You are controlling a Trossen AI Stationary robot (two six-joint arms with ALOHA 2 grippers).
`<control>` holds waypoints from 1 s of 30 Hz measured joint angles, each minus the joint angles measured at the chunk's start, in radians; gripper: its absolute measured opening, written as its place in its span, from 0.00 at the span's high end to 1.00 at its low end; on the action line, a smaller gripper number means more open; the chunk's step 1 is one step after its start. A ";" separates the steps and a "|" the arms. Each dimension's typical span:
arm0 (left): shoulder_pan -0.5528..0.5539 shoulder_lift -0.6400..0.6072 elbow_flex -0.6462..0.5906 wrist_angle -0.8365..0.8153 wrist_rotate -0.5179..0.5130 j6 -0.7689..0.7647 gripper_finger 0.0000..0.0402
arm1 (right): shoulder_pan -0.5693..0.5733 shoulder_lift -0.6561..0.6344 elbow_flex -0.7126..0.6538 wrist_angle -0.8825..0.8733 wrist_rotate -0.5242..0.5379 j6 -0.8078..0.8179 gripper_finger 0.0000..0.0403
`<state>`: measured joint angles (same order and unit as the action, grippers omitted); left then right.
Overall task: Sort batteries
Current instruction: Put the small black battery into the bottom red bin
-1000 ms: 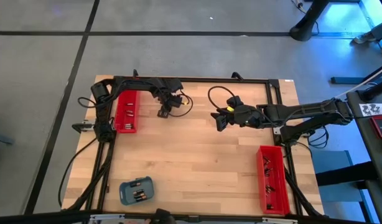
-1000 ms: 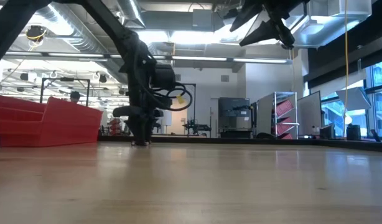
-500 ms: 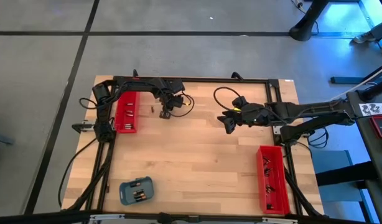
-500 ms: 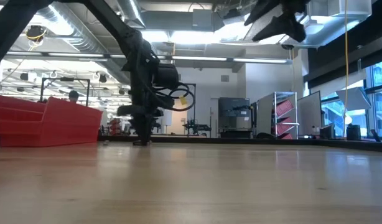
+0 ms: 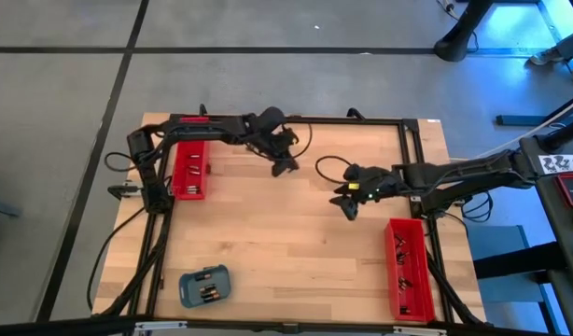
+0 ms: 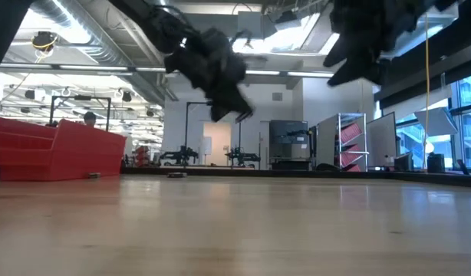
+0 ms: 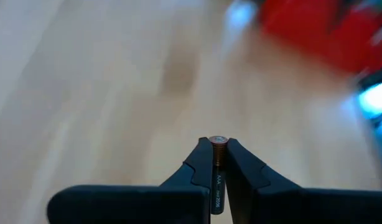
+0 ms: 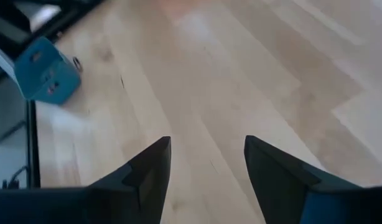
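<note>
Left jaws: we see them closed on one battery (image 7: 217,163), a thin cell with a coppery end, standing between the two fingers (image 7: 197,169) with its tip just past them. We think the grip is along the length so the cell cannot roll out.
Left gripper: the left gripper (image 5: 288,168) is lifted above the far middle of the counter (image 5: 286,252), not touching the wood.
Right jaws: we see them wide apart with nothing between them, only bare wood showing in the gap.
Right gripper: the right gripper (image 5: 348,207) hangs over the middle of the counter, well apart from the left one; we judge that it waits.
Other batteries: several lie in the blue-grey tray (image 5: 204,286) at the near left edge, and some dark ones in the right red tray (image 5: 411,269).
Left red tray: the left red tray (image 5: 189,169) is at the far left; we judge the trays are the sorting places.
Hard to see: we cannot count or tell the kinds of the cells in any tray. In the low view both grippers are blurred. A tiny thing lies on the wood near the left red tray; we cannot tell what it is.
</note>
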<state>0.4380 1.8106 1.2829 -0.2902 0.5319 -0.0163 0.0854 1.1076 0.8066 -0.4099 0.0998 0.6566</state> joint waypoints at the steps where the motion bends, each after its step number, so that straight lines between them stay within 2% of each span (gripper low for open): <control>1: -0.013 -0.002 0.000 0.062 0.023 -0.050 0.97 | -0.001 0.000 -0.034 0.058 0.002 0.021 0.49; 6: -0.082 -0.020 0.002 0.431 0.114 -0.324 0.97 | -0.001 0.001 -0.132 0.337 0.038 0.094 0.49; 10: -0.142 -0.018 0.002 0.684 0.119 -0.484 0.97 | -0.001 0.001 -0.136 0.479 0.072 0.073 0.49; 14: -0.180 -0.019 0.002 0.848 0.113 -0.596 0.97 | -0.001 0.000 -0.136 0.616 0.078 0.037 0.49; 18: -0.209 -0.019 0.002 0.910 0.097 -0.624 0.97 | 0.000 -0.006 -0.136 0.710 0.087 0.019 0.49; 21: -0.223 -0.020 0.002 0.926 0.085 -0.636 0.97 | 0.000 -0.025 -0.136 0.771 0.046 -0.007 0.49; 25: -0.233 -0.017 0.001 0.917 0.070 -0.632 0.96 | 0.000 -0.062 -0.123 0.784 0.037 -0.016 0.50; 30: -0.235 -0.019 0.001 0.927 0.066 -0.634 0.96 | -0.001 -0.079 -0.109 0.770 0.021 -0.053 0.58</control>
<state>0.2028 1.7916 1.2844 0.6364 0.5978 -0.6500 0.0845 1.0291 0.6975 0.3601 0.1209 0.6040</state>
